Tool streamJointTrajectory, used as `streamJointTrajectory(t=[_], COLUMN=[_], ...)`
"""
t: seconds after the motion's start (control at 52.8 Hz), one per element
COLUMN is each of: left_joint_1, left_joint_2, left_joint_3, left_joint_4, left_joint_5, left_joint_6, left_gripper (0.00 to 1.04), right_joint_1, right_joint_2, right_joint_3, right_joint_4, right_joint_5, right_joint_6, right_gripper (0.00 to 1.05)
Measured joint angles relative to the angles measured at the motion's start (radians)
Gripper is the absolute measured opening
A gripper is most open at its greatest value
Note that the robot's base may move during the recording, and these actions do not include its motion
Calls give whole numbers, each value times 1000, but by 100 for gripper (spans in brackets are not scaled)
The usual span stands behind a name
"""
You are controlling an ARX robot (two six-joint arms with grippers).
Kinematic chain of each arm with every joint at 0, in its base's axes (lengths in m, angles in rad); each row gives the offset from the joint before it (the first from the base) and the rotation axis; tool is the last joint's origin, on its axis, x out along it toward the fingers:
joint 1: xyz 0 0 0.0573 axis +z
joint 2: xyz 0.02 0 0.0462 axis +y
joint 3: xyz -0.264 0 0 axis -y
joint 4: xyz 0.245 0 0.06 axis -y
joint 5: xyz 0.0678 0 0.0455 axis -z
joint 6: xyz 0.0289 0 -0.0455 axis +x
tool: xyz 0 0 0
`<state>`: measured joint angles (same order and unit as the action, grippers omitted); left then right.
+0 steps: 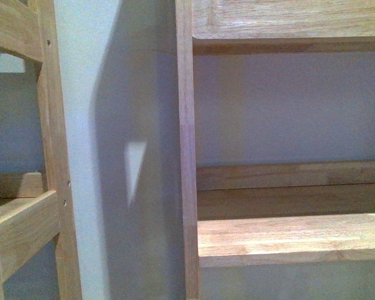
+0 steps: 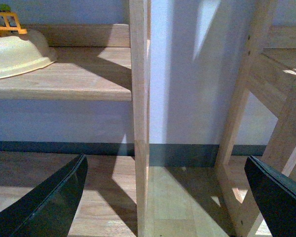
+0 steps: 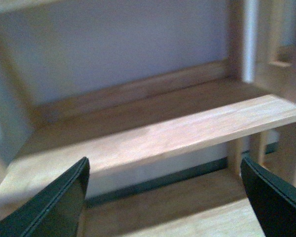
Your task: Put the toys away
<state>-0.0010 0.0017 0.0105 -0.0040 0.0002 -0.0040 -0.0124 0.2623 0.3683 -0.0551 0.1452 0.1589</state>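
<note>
The toys are in view only in the left wrist frame. My left gripper (image 2: 165,197) is open, its dark fingers (image 2: 49,202) spread wide with nothing between them, facing a wooden shelf post (image 2: 139,118) and the floor. My right gripper (image 3: 163,197) is open and empty too, its fingers (image 3: 54,207) apart in front of a bare wooden shelf board (image 3: 153,138). Neither arm shows in the front view.
A cream plastic playset (image 2: 15,52) with a small orange fence (image 2: 5,22) sits on a low shelf (image 2: 74,79). Wooden shelving (image 1: 287,237) stands at the right of the front view, a second wooden frame (image 1: 50,156) at the left, white wall (image 1: 112,156) between. A dark skirting (image 2: 64,147) runs along the floor.
</note>
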Motion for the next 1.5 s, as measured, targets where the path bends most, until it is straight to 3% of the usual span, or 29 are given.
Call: streamJointTrajectory(t=[0.038,0.095,0.55,1.497], left_joint_1=[0,0,0,0], left_joint_2=[0,0,0,0], left_joint_3=[0,0,0,0], left_joint_4=[0,0,0,0], left_joint_5=[0,0,0,0], left_joint_6=[0,0,0,0], left_gripper=[98,98,98,98], right_joint_1=[6,13,13,13], right_joint_2=[-10,-24,-132,-250], right_joint_3=[-14,-39,-214,-354], right_joint_4=[-38,-37,21,51], right_joint_5=[-108,-147,-145,-146], right_joint_6=[-62,-98,-153,-154], right_gripper=[81,73,2,3])
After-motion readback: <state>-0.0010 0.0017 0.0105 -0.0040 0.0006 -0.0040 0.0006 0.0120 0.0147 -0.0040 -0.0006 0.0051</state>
